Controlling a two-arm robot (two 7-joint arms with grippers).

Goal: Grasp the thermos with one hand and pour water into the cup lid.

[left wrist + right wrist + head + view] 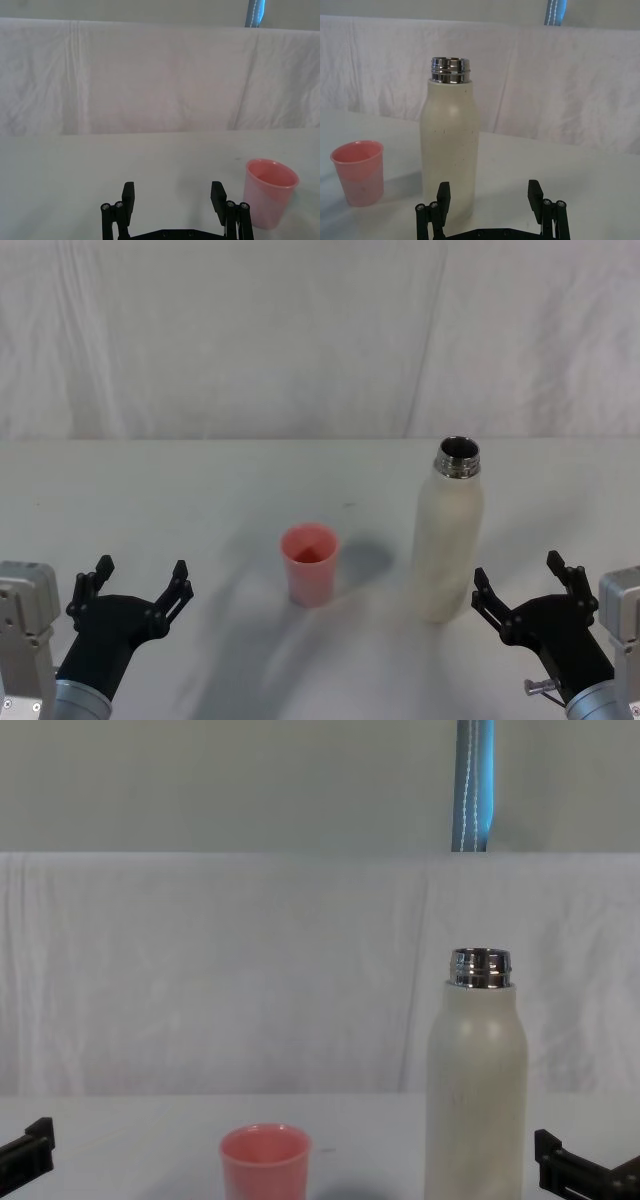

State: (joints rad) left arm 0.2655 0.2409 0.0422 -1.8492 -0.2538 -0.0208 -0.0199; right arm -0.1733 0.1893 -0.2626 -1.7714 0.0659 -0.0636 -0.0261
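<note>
Right hand [525,592], fingers spread, sits just beside the thermos [447,540], which stands upright, open neck up.

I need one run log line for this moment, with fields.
stage: before grasp | thermos: upright, uncapped, free | cup lid: upright, left of thermos | right gripper: open beside thermos | left gripper: open, idle

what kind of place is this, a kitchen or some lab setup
Likely a lab or test bench, not a kitchen: a white-draped table and backdrop, with just a thermos and pink cup lid between the open left end effector and right end effector.
</note>
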